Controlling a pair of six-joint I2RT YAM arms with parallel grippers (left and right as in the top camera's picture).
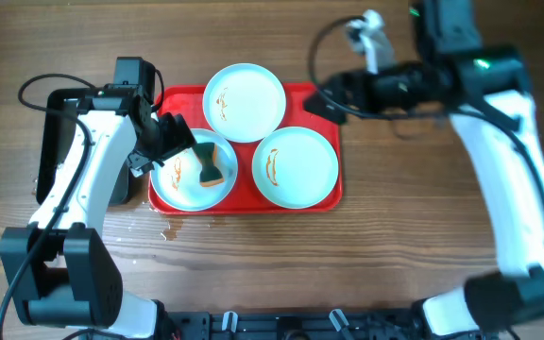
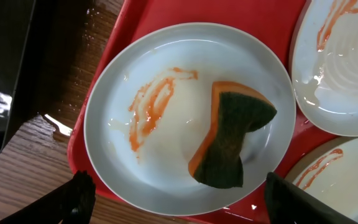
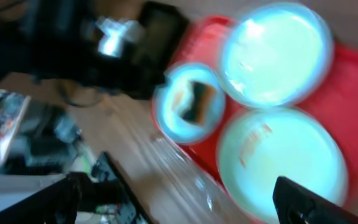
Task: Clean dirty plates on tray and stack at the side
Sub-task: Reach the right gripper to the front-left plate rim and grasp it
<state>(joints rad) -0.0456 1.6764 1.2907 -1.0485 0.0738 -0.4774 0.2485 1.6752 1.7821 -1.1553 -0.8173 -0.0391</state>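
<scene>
Honestly, the sponge (image 2: 232, 140) is just lying loose on the near-left plate (image 2: 166, 62), which sits on the red tray (image 1: 244, 200) with the other two plates (image 1: 244, 101). The left claw (image 2: 182, 202) hangs over it with its fingers spread wide, gripping nothing. I'd drop straight down and pinch the sponge across its narrow waist. Then I'd drag it left over the orange smear (image 2: 151, 109), pressing lightly so the plate doesn't skate off the tray edge onto the wooden surface (image 1: 395, 236). The right claw (image 3: 179, 199) is open too, off by the tray's far right corner. It could steady the rim, I reckon.
</scene>
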